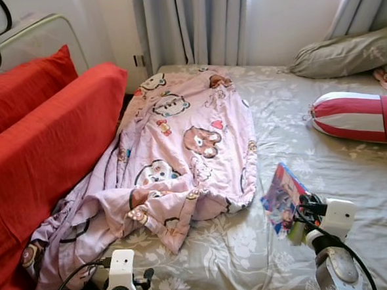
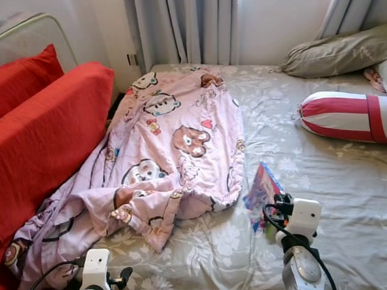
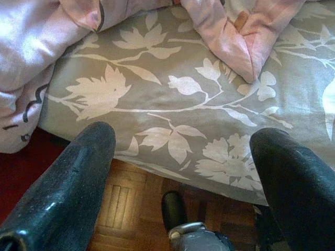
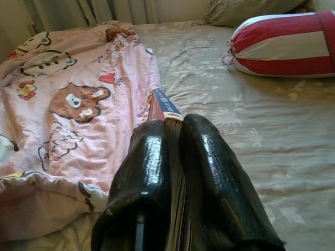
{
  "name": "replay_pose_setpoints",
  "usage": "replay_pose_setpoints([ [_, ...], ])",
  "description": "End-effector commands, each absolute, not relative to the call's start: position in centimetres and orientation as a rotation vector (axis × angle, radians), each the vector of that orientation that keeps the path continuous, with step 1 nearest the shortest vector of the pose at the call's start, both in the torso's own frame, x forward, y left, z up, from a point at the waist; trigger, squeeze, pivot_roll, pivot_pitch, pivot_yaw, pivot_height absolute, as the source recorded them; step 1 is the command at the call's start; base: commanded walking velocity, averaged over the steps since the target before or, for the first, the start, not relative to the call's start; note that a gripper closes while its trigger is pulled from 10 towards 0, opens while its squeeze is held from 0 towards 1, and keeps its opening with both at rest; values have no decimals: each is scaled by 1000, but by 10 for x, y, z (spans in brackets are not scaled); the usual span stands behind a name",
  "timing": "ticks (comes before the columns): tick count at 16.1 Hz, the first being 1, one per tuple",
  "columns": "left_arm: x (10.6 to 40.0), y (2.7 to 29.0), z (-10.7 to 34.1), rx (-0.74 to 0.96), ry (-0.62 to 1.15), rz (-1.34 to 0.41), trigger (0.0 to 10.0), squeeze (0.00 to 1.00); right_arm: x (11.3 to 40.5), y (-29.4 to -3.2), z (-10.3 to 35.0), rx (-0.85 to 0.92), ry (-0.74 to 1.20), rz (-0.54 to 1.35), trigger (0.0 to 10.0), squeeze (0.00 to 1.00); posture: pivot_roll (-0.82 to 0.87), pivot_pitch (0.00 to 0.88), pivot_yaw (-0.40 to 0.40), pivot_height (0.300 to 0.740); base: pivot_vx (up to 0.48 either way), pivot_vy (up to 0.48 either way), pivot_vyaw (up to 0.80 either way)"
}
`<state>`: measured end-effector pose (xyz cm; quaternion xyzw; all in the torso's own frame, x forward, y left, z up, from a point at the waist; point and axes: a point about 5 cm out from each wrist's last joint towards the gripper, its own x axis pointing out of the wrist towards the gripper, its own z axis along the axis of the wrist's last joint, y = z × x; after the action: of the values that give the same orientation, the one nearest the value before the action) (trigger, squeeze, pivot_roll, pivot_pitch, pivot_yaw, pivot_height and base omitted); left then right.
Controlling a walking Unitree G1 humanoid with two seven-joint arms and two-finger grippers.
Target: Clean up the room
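A bed (image 1: 328, 196) with a grey leaf-print sheet takes up most of the head views, with a red sofa (image 1: 42, 147) along its left side. A pink cartoon-print blanket (image 1: 180, 146) lies crumpled over the bed's left half, its long axis running from the curtains (image 1: 192, 23) toward the robot. A red-and-white striped bolster (image 1: 356, 116) and a grey pillow (image 1: 345, 53) sit at the far right.

The right gripper (image 4: 175, 151) is clamped on a thin book (image 1: 282, 195), lifted just above the sheet beside the blanket's right edge. The right wrist view shows the book edge-on, spine pointing away toward the curtains; the head views show its colourful cover.

The left gripper (image 3: 183, 146) hangs with fingers spread, and its wrist view reveals wooden floor (image 3: 125, 204) below the bed's near edge.
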<state>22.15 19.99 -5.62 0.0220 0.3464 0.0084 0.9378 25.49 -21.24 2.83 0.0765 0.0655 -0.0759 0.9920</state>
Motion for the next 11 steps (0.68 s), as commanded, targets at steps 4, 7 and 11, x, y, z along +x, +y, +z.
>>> replay_pose_setpoints([
  [4,213,205,-61,55,747,36,10000,0,260,-216,36,178,97,-172,10000,0,-27,0,-27,740,0,-309,-392],
  [7,214,206,-61,58,741,40,10000,0,260,-219,37,174,90,-183,10000,0,-25,0,-28,740,0,-331,0],
  [11,217,207,-58,61,729,45,10000,0,260,-220,37,179,89,-195,10000,0,-27,0,-24,740,0,-331,0],
])
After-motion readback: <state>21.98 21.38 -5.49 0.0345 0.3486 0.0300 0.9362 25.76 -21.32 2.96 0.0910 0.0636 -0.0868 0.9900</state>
